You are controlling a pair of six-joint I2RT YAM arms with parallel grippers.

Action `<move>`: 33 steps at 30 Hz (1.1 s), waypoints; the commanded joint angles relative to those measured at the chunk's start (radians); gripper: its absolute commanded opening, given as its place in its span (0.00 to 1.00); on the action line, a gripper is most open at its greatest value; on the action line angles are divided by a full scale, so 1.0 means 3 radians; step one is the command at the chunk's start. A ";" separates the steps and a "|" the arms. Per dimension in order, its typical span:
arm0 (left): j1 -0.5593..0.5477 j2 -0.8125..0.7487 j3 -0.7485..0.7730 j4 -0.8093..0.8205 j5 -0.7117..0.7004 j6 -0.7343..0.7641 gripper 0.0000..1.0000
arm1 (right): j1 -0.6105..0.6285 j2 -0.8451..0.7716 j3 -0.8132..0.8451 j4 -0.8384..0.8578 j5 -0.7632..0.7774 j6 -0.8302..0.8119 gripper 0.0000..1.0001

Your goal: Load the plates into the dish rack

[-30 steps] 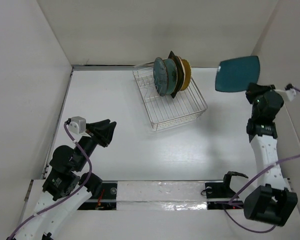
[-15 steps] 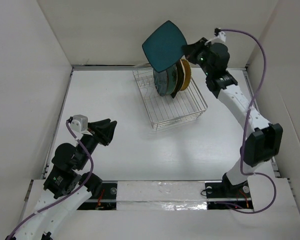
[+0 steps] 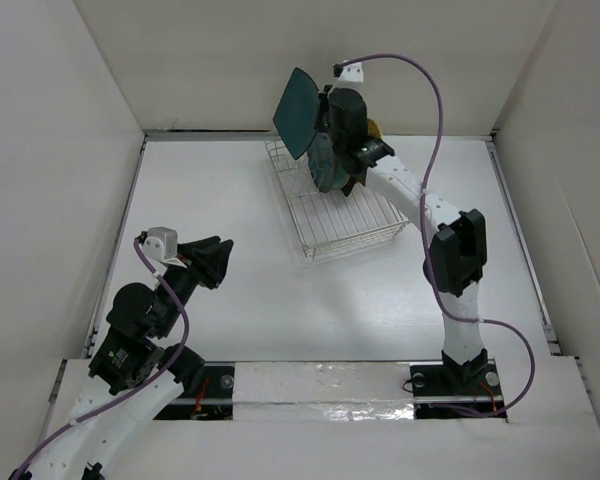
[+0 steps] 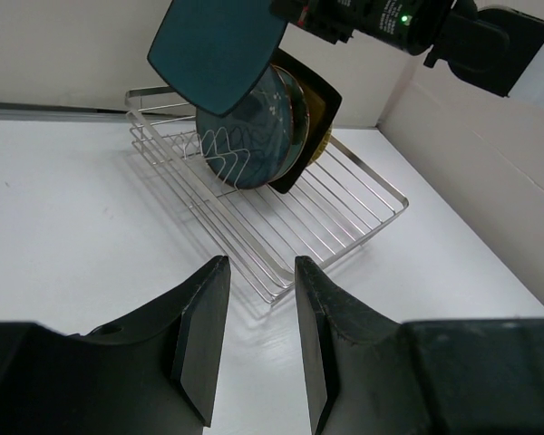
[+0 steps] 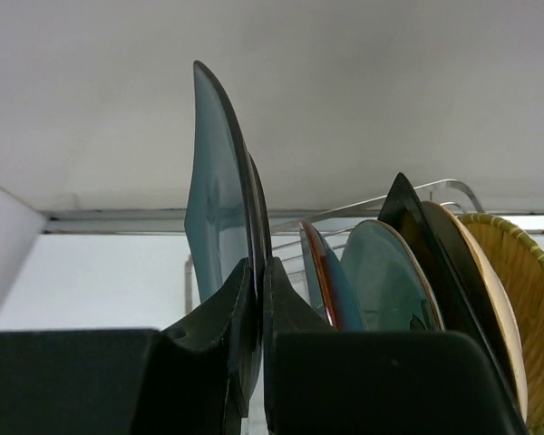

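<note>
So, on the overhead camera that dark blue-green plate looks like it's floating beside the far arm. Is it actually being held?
Observer: Yes. The right wrist camera shows the right fingers pinched shut on the lower edge of the square teal plate.
Visitor: Is it in the rack yet?
Observer: No. The left wrist camera shows it above the dish rack, not down among the wires, next to the racked plates.
Visitor: And the other arm?
Observer: Its own camera shows the left fingers apart, with nothing between them.
</note>
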 commanded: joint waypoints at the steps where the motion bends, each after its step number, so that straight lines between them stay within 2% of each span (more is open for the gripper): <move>1: -0.0002 0.0033 -0.0019 0.0121 -0.0064 0.0010 0.31 | 0.0146 -0.0123 0.0419 0.0744 0.0514 -0.0539 0.00; 7: -0.0002 0.0048 -0.0019 0.0126 -0.0064 0.0010 0.31 | 0.0309 -0.0092 0.0230 0.1081 0.0852 -0.1168 0.00; 10: -0.0002 0.0043 -0.0019 0.0121 -0.0064 0.0010 0.31 | 0.0340 -0.0107 0.0112 0.1127 0.0878 -0.1241 0.00; 28: -0.0002 0.0073 -0.0019 0.0116 -0.0074 0.0005 0.31 | 0.0708 -0.0112 -0.1007 0.1694 0.1047 -0.1241 0.00; 33: -0.0002 0.0094 -0.0019 0.0111 -0.0084 0.0010 0.31 | 0.0780 -0.0123 -0.1329 0.1777 0.1073 -0.1011 0.00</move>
